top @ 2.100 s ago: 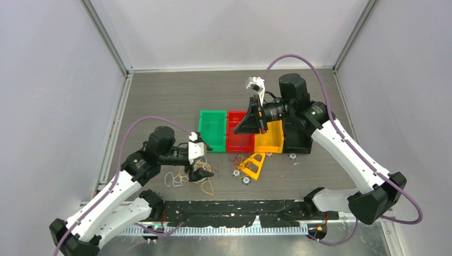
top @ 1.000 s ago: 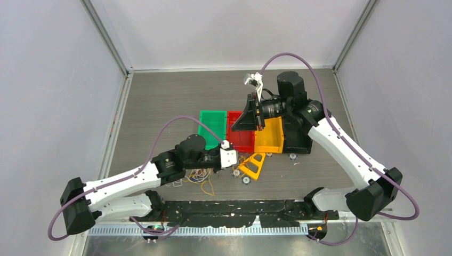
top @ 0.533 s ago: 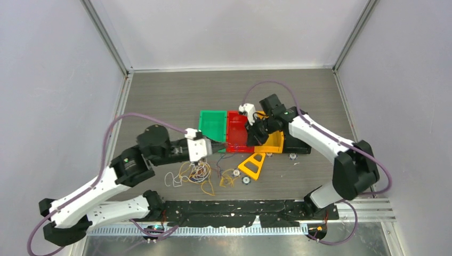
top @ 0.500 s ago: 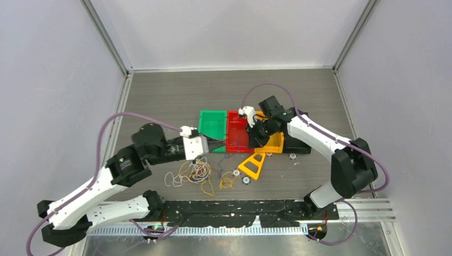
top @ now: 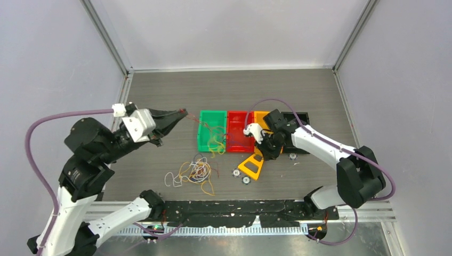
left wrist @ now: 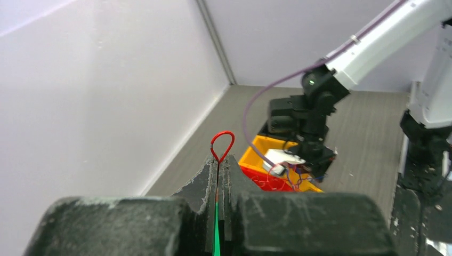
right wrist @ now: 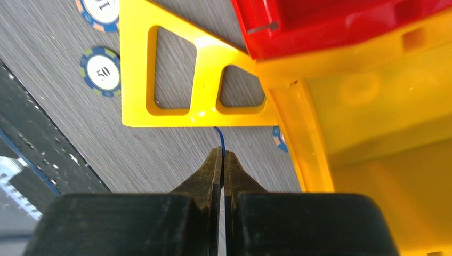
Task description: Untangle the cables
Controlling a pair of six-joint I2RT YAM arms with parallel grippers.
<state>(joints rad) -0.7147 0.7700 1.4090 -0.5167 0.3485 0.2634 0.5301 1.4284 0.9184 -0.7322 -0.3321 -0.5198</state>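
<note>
The cables lie as a loose tangle of yellow, white, red and blue wires on the table in front of the trays. A few yellow strands hang into the green tray. My left gripper is raised left of the green tray and shut on a red cable, whose small loop sticks out past the tips. A thin red line runs from it toward the trays. My right gripper is low at the yellow tray's front, shut on a blue cable.
A red tray, a yellow tray and a black tray stand in a row right of the green one. A yellow triangular bracket and poker chips lie in front. The yellow bracket sits just beyond my right fingertips.
My left arm has lifted up and back to the left, drawing the red cable out of the pile. My right gripper has come down from above the trays to the yellow tray's front.
</note>
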